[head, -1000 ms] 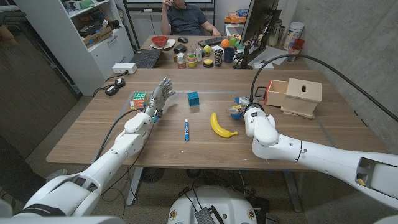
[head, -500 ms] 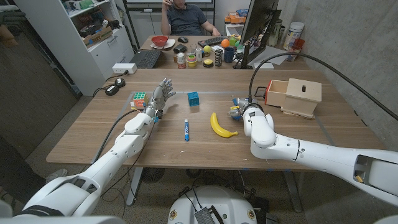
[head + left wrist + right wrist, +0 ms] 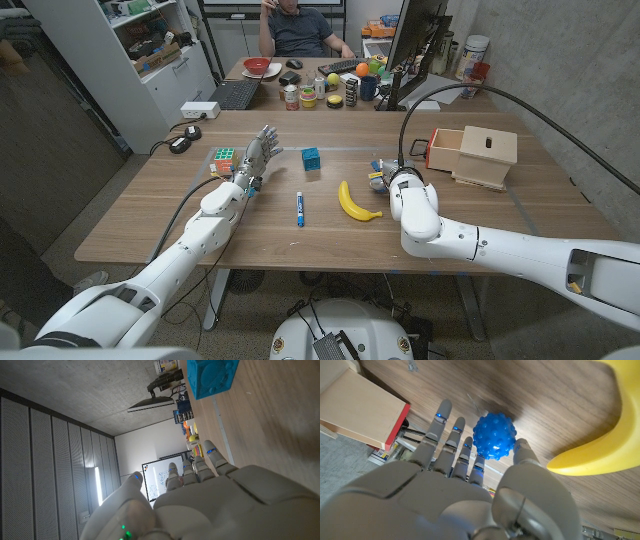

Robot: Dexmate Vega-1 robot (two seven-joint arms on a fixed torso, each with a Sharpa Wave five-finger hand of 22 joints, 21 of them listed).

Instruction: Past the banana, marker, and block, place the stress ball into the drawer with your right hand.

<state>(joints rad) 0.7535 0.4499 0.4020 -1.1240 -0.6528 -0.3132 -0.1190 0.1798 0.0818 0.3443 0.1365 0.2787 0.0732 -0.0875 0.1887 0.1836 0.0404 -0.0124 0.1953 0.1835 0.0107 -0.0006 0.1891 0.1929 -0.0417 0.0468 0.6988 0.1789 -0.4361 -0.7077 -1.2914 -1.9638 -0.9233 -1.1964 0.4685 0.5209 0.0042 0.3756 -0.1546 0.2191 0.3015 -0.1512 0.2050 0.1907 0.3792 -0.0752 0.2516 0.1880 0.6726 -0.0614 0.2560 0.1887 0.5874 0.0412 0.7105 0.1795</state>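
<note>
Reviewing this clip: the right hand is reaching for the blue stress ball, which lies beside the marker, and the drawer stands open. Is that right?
Not quite. The stress ball lies beside the banana, not the marker, which sits further toward the robot's left. The right wrist view shows ball and banana close together, with the right hand reaching at the ball. The drawer does stand open.

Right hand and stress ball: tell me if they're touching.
Cannot tell. In the right wrist view the stress ball sits between the right hand's spread fingers, but neither contact nor gap shows plainly.
</note>
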